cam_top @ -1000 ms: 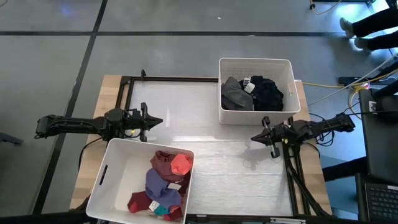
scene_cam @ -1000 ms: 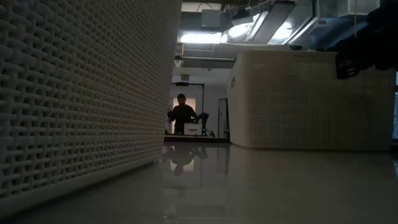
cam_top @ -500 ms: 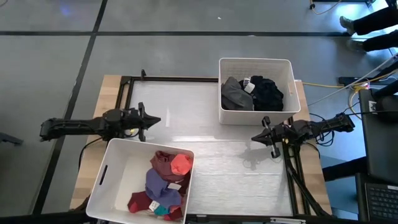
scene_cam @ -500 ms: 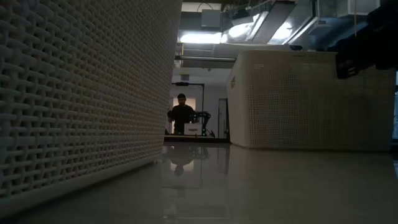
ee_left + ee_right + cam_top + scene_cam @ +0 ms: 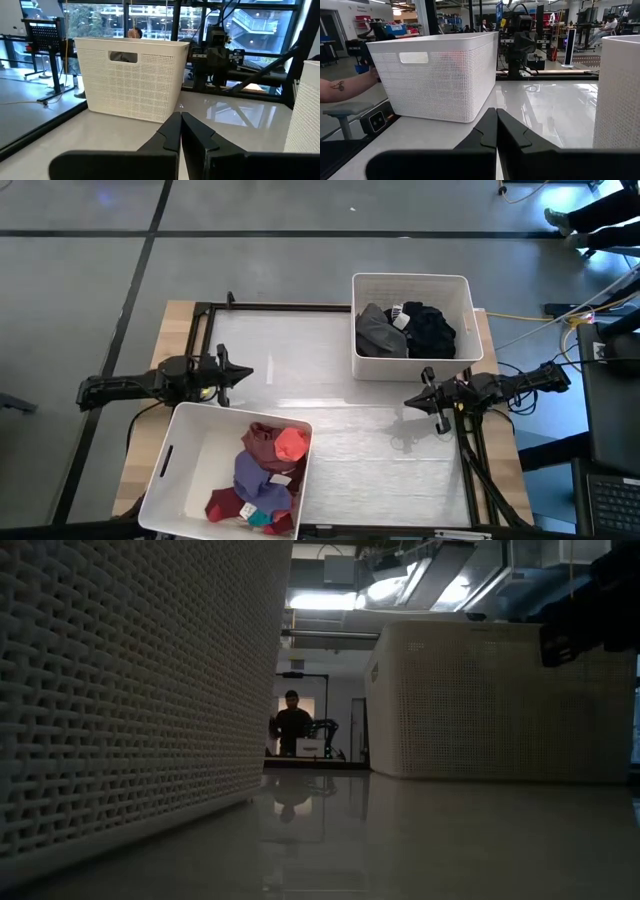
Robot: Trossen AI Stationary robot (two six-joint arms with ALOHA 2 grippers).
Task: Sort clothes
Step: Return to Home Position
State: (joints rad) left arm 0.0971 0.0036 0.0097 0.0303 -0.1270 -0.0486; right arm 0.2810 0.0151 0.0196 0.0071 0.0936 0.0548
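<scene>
1. While the left arm has been drawn back a little toward its own side over the last second, nothing has been shifted on the white glossy table top (image 5: 300,350), and no garment is seen lying on it.
2. Two white perforated rectangular plastic bins are recorded as unmoved: the left-hand bin (image 5: 195,460) and the right-hand bin (image 5: 410,277).
3. The clothes are found wholly inside these. A maroon, red, purple and teal heap (image 5: 265,475) is in the left-hand bin, and a grey and black heap (image 5: 410,330) is in the right-hand bin. Sorting is judged complete.
4. The left gripper (image 5: 245,372) is seen with its fingers pressed together and nothing held, over bare table just beyond its bin. The retreat is read as a return to rest.
5. The right gripper (image 5: 410,402), unmoved, is likewise closed and empty, just in front of its bin.
</scene>
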